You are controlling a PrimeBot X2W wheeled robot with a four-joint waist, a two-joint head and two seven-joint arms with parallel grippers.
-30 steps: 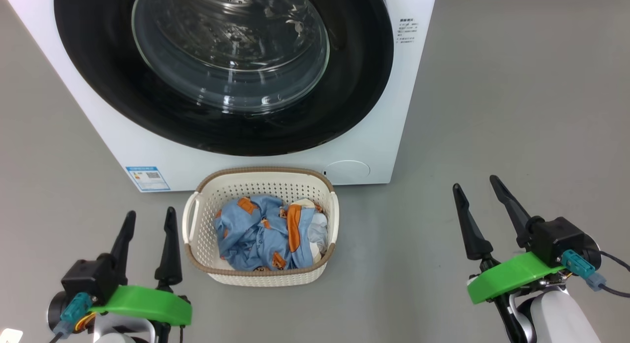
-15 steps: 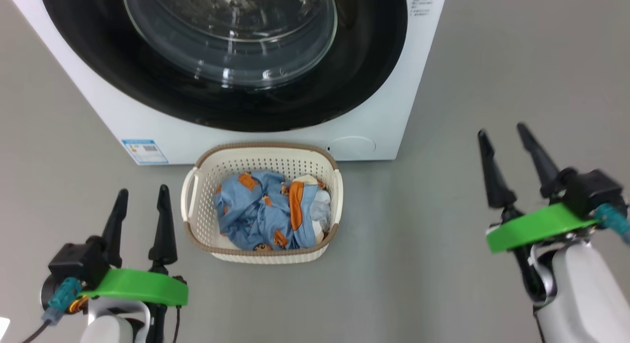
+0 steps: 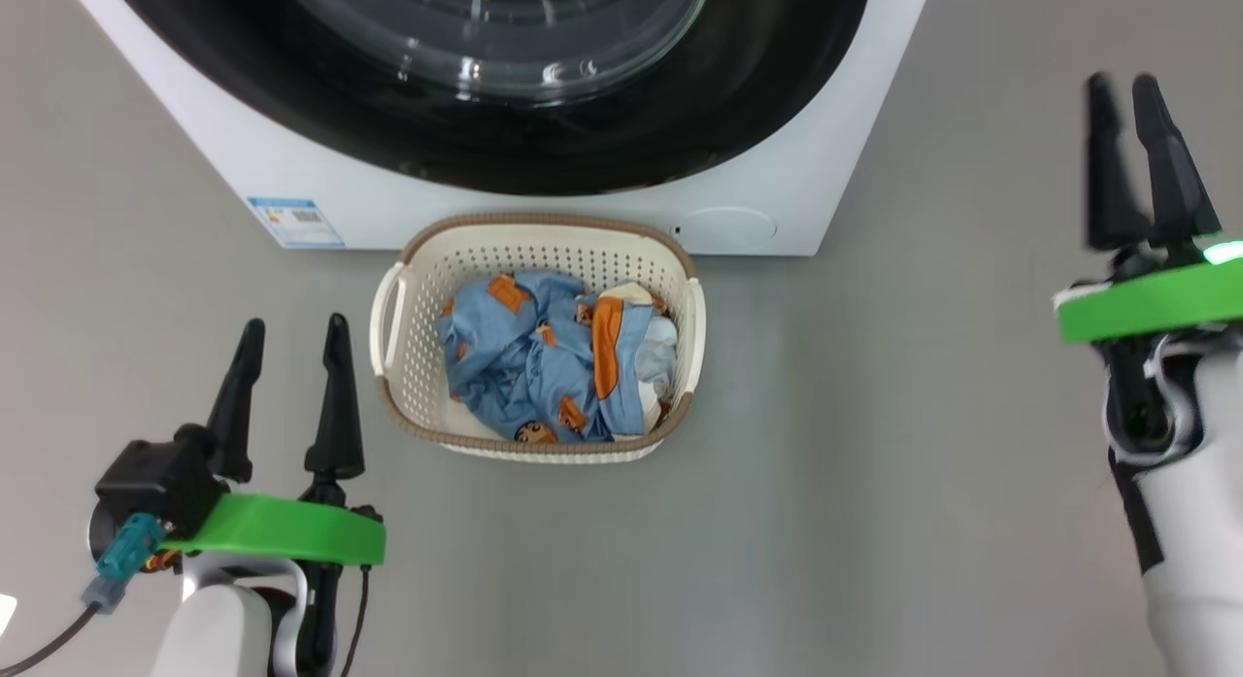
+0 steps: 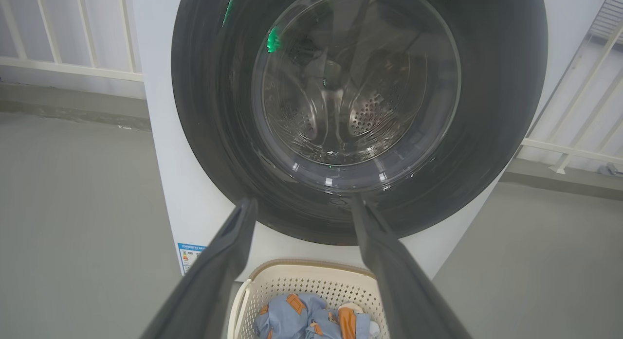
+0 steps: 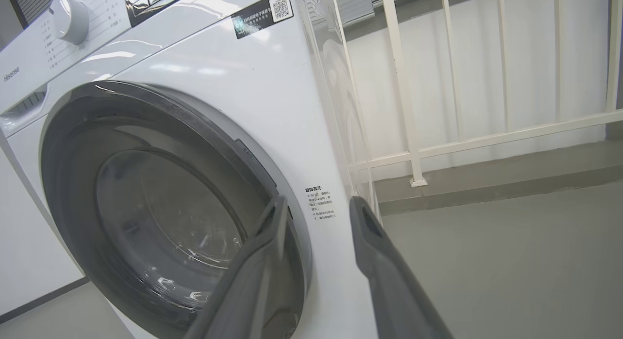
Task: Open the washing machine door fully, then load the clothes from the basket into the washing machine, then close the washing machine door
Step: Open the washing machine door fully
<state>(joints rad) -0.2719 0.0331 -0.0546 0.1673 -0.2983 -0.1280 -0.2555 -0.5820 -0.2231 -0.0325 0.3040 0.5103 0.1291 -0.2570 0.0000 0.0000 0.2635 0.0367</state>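
The washing machine [image 3: 369, 211] stands at the top of the head view, and its glossy black washing machine door [image 3: 505, 143] lies flat against the front. Right before it on the floor sits the basket [image 3: 418, 366], holding the light blue and orange clothes [image 3: 544, 366]. My left gripper [image 3: 296, 322] hovers open and empty left of the basket; its wrist view looks straight at the door [image 4: 204, 110]. My right gripper [image 3: 1122, 84] is raised on the far right, beside the machine's right front corner. Its fingers stand narrowly apart with nothing between them, pointing near the door's right edge [image 5: 78, 183].
Grey floor spreads to both sides of the machine. A white railing [image 5: 413, 86] above a low grey kerb runs behind it. The control knob [image 5: 70, 18] sits on the machine's top panel. A blue label [image 3: 296, 220] is stuck low on its front.
The head view has shifted, so the machine sits higher in it. My right gripper has risen towards the machine's right side and its fingers have drawn closer together. The left gripper has hardly moved.
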